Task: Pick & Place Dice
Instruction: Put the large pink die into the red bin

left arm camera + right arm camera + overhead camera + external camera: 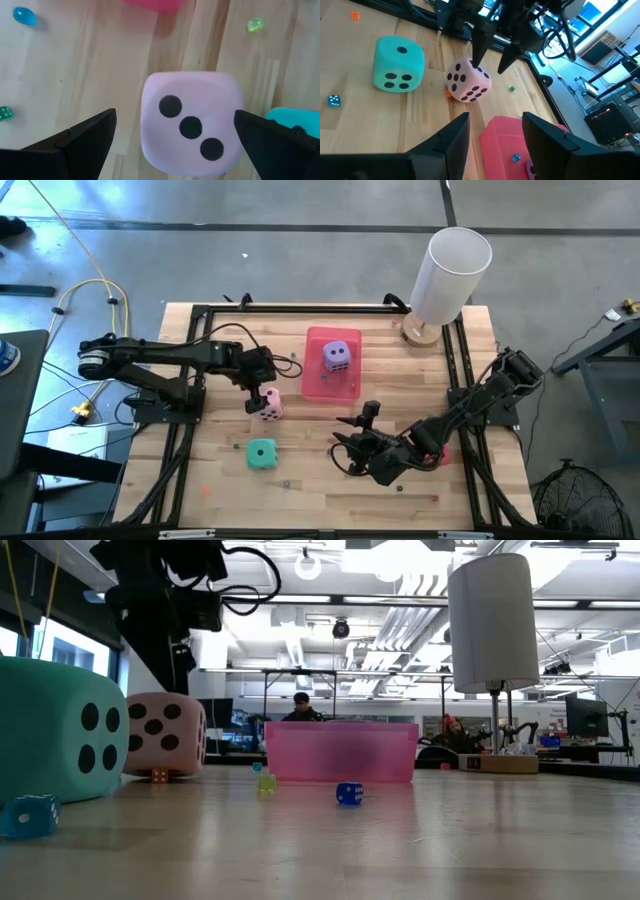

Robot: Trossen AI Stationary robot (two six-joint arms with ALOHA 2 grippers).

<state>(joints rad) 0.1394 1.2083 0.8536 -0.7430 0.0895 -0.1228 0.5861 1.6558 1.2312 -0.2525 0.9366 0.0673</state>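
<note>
A pale pink die (270, 405) rests on the wooden table, three pips up in the left wrist view (187, 125). My left gripper (258, 392) hovers open just above it, one finger on either side (175, 114), with a gap showing only on the left. A teal die (262, 453) sits nearer the front edge. A purple die (337, 356) lies in the pink tray (318, 385). My right gripper (350, 442) waits open to the right of the teal die, pointing toward the pink die (468, 80), with nothing between its fingers (495, 120).
A tall white cylinder (450, 275) on a round wooden base stands at the far right corner. Tiny coloured dice lie scattered on the table, one blue (348, 793). Black frame rails (175, 470) run along both sides. A red patch (443, 458) shows under my right arm.
</note>
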